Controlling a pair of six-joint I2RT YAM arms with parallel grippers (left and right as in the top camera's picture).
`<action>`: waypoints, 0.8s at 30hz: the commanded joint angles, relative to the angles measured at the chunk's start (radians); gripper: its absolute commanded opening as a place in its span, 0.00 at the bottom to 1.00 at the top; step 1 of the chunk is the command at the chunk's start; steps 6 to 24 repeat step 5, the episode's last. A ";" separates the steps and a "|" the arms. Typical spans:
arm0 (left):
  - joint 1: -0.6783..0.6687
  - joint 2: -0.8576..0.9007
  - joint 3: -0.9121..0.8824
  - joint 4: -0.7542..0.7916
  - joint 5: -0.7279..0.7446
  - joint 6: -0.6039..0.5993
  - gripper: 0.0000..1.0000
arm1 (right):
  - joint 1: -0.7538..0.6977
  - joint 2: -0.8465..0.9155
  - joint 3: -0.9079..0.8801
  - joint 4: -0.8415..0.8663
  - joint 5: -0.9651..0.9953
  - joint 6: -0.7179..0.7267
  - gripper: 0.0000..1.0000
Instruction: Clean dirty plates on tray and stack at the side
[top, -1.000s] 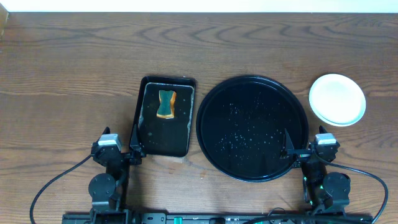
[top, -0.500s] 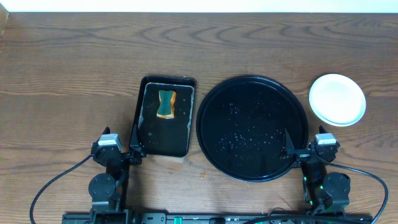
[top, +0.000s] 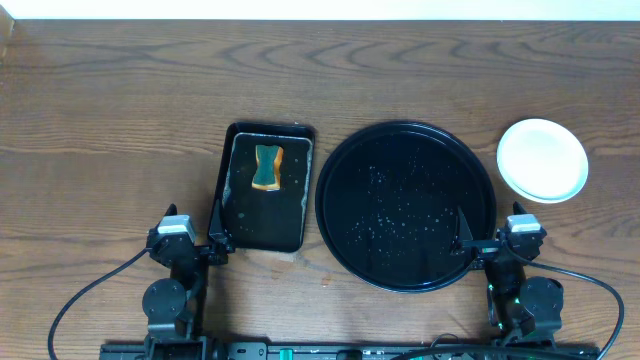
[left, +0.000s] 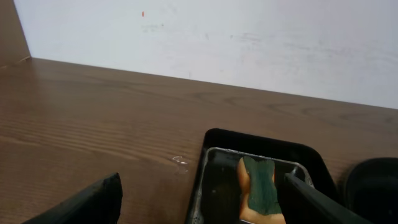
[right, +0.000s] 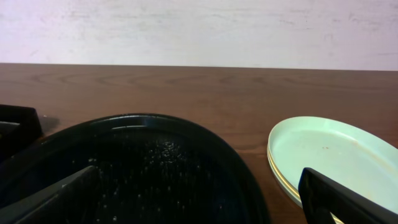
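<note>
Plates (top: 543, 160) stacked on the table (top: 120, 120) just right of the tray (top: 400, 250), off its rim, not touching it; top plate (right: 329, 152) pale mint and looks clean, with a yellow edge showing under it in the right wrist view; cannot tell how many are in the stack. Tray floor (right: 143, 174) glossy black with pale specks scattered over it. Sponge tray (top: 265, 235) just left of the tray, almost touching; sponge (top: 266, 167) lies in its far half, orange with a dark green face; the left wrist view shows the sponge (left: 261, 193) flat inside the sponge tray (left: 249, 138). Left fingers (left: 93, 202) spread wide, gripping nothing, near the table's front edge, left of the tray at the sponge tray's near end. Right fingers (right: 56, 196) also spread wide, gripping nothing, over the tray's near right rim, with the plates ahead and to the right.
</note>
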 joint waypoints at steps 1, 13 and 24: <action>0.003 -0.006 -0.010 -0.047 -0.013 0.018 0.80 | -0.013 -0.005 -0.001 -0.004 -0.008 0.013 0.99; 0.003 -0.006 -0.010 -0.047 -0.013 0.018 0.80 | -0.013 -0.004 -0.001 -0.004 -0.008 0.013 0.99; 0.003 -0.006 -0.010 -0.047 -0.013 0.018 0.80 | -0.013 -0.004 -0.001 -0.004 -0.008 0.013 0.99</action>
